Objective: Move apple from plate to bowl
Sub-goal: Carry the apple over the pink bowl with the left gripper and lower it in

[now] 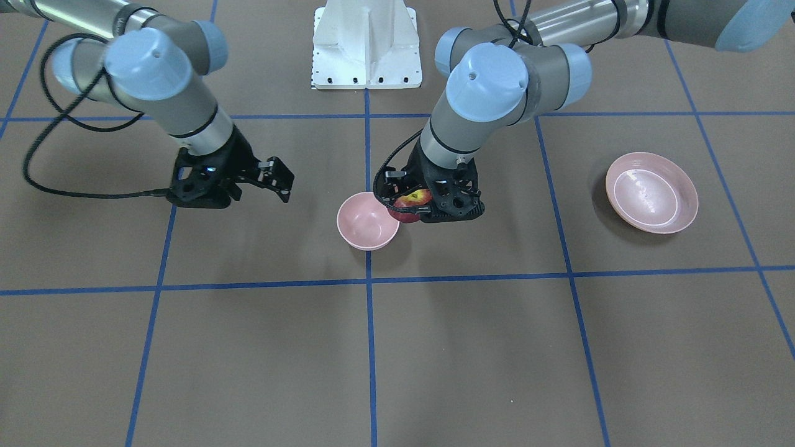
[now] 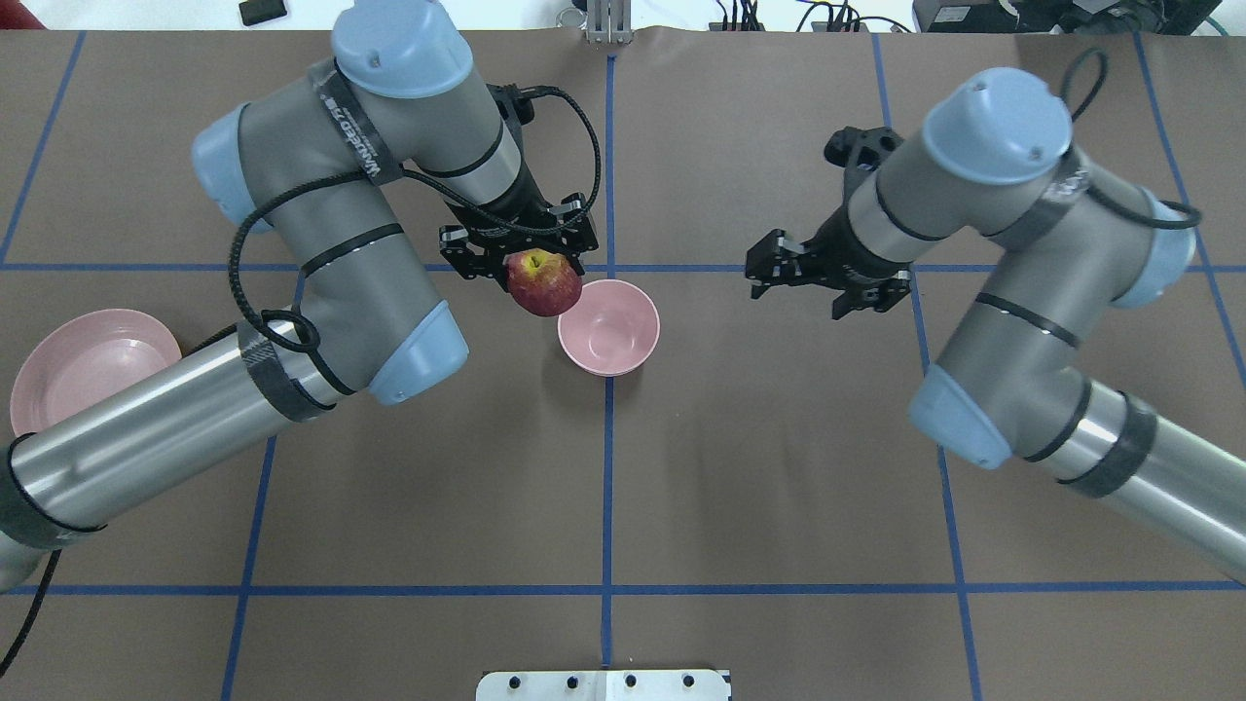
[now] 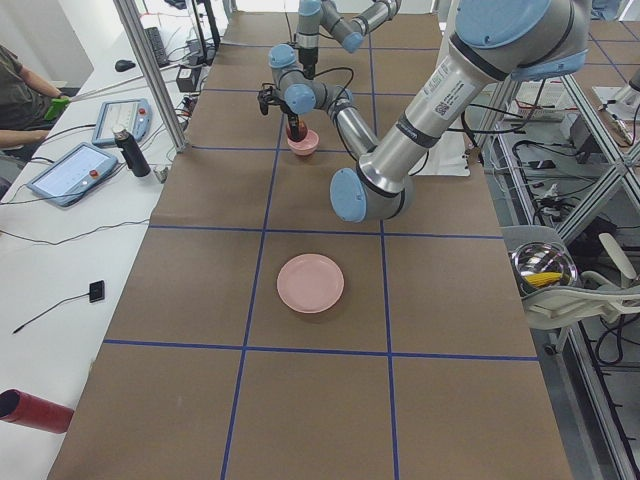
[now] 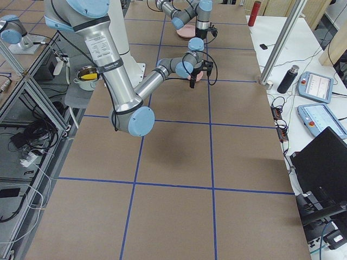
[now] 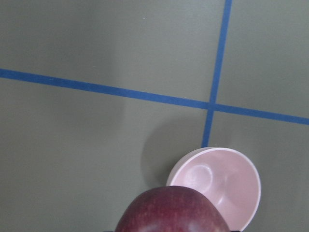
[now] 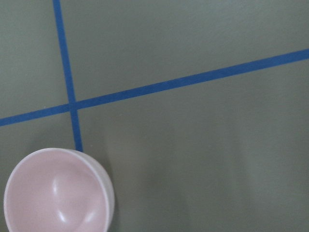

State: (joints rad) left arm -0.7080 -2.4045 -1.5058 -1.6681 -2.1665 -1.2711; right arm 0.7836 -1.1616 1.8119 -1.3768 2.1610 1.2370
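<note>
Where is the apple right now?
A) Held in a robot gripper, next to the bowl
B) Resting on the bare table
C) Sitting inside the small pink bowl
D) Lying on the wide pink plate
A: the apple is clamped in the left gripper, above the table beside the bowl; bowl and plate are both empty.

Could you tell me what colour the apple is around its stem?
Yellow-green around the stem of the apple, dark red elsewhere; the overhead exterior view shows it best.
</note>
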